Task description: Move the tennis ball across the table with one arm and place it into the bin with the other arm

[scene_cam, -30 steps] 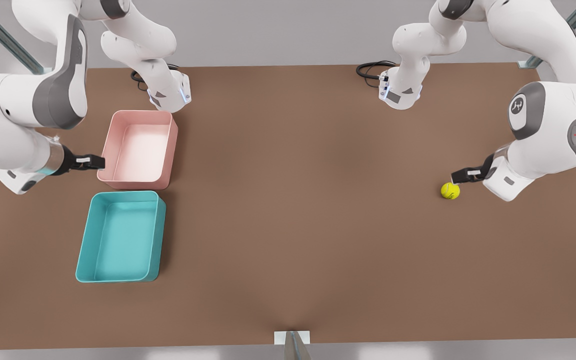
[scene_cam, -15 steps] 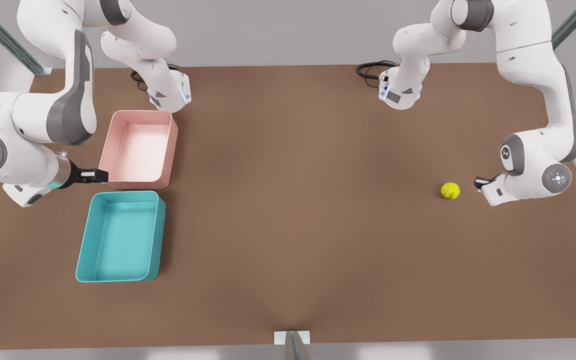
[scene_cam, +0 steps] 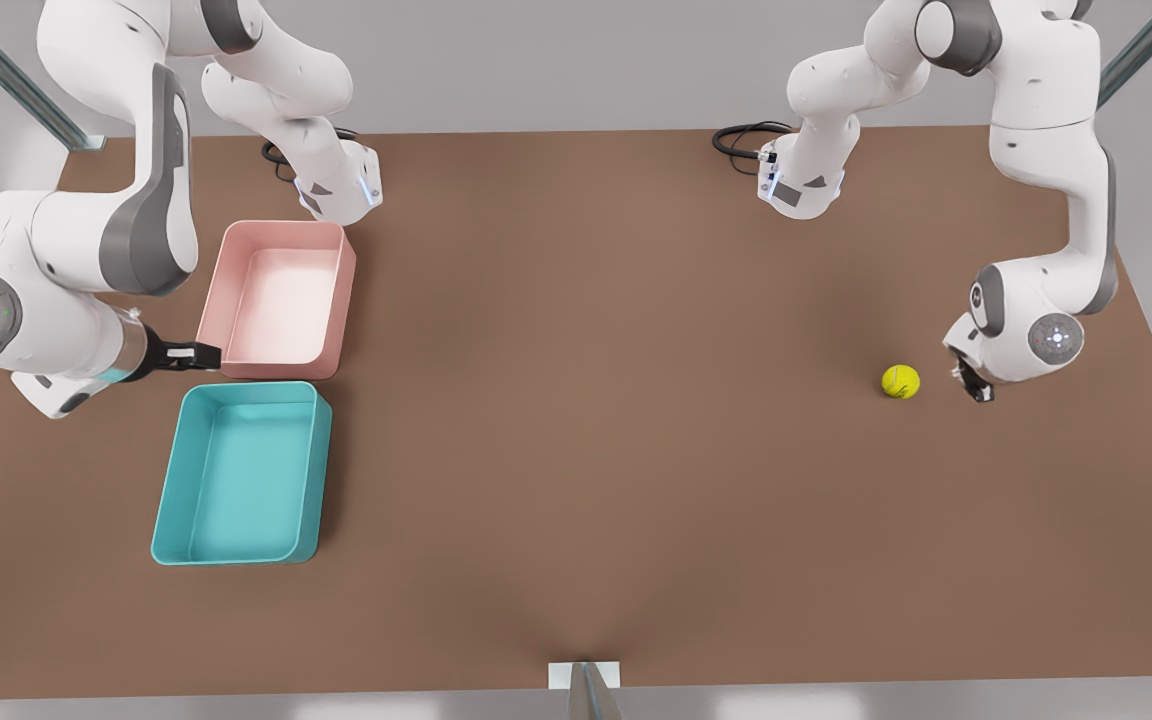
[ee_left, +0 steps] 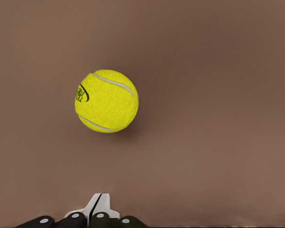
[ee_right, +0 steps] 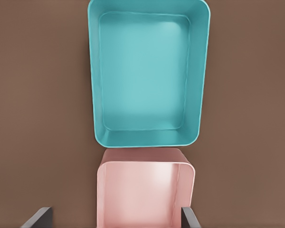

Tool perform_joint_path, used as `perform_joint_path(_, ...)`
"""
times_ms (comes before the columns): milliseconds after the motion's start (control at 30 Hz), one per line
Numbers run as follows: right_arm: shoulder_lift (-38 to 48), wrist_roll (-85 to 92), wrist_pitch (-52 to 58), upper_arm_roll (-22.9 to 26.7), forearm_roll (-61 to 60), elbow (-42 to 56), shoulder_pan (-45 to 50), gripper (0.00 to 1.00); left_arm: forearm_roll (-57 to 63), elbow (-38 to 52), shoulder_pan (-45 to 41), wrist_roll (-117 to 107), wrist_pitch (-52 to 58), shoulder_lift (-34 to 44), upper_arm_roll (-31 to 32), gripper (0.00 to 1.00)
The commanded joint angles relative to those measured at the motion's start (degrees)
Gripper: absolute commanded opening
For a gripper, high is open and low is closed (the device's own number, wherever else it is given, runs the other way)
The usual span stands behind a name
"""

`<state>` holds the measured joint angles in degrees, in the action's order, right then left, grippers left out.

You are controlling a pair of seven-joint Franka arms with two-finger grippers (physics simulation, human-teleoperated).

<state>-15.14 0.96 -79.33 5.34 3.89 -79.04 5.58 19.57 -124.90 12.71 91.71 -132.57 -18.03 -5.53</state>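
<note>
front: high, looking down on table (scene_cam: 576, 450) | left wrist: close above tennis ball (ee_left: 107, 101) | right wrist: above bin (ee_right: 149, 76)

The ball (scene_cam: 900, 381) lies on the surface (scene_cam: 596, 420) far right; two tubs sit left, the bin (scene_cam: 242, 473) nearer than the other tub (scene_cam: 279, 298).
</note>
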Motion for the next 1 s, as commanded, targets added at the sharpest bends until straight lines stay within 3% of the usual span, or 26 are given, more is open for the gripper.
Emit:
perform_joint_path(0,0.0,-0.7,0.0,0.0,-0.1,0.0,0.0,1.0,5.6,-0.5,0.5,20.1,-1.9,0.0,0.0,0.21)
perform_joint_path(200,-0.5,-0.7,-0.3,0.0,-0.2,0.1,0.0,1.0,-5.7,-1.6,0.7,14.8,-3.9,-2.4,0.0,0.21)
perform_joint_path(833,-1.3,-0.7,-0.7,-0.1,-0.5,0.1,0.0,1.0,-5.7,-3.8,1.1,11.5,-7.4,-5.6,0.0,0.21)
perform_joint_path(900,-1.3,-0.7,-0.7,-0.1,-0.5,0.0,0.0,1.0,-5.9,-4.7,-2.4,5.4,-7.4,-5.7,0.0,0.21)
perform_joint_path(967,-1.3,-0.7,-0.6,-0.1,-0.5,0.0,0.0,1.0,-6.1,-4.8,-11.7,-12.4,-5.4,-4.0,0.0,0.21)
